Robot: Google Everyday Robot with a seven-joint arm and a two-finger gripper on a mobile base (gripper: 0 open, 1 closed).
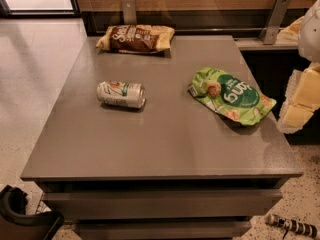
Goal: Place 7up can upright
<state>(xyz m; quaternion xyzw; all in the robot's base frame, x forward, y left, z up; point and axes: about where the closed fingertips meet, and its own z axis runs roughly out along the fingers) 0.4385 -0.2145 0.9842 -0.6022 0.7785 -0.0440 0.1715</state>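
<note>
The 7up can [121, 94] lies on its side on the left half of the grey table [160, 149], its silver top pointing right. It is silvery-white with green and red-orange markings. My gripper [301, 100], white with cream-yellow parts, hangs at the right edge of the view, just beyond the table's right side. It is far from the can and holds nothing that I can see.
A green snack bag [231, 95] lies flat on the right half of the table. A brown and yellow chip bag [135, 38] lies at the back edge, by a wooden wall with metal brackets [273, 19]. A black object [20, 216] sits on the floor at the front left.
</note>
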